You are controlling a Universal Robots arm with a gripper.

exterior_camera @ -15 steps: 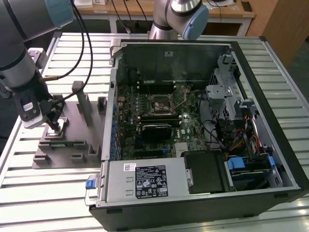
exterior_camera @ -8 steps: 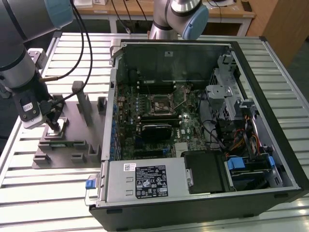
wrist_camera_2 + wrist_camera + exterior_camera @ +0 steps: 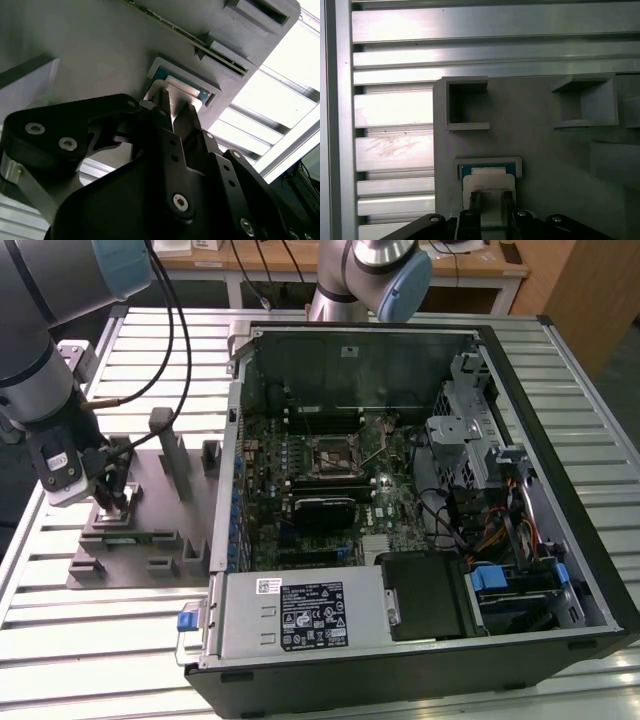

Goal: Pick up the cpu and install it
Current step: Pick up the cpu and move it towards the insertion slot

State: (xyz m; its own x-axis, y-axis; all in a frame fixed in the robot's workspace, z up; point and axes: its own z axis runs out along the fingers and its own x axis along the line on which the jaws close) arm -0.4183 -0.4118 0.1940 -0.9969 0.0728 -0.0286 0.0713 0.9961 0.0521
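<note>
An open black computer case (image 3: 400, 680) lies on its side on the slatted aluminium bench (image 3: 120, 640). Inside it, a green motherboard (image 3: 395, 505) carries a dark square socket frame (image 3: 332, 455) near its middle. A labelled silver power supply (image 3: 300, 615) fills the near corner, and a metal drive cage (image 3: 465, 435) stands toward the exterior view's right. Just beside the case, on the exterior view's left, sits a grey slotted plastic tray (image 3: 150, 540), whose square pockets (image 3: 467, 102) show in the first wrist view.
</note>
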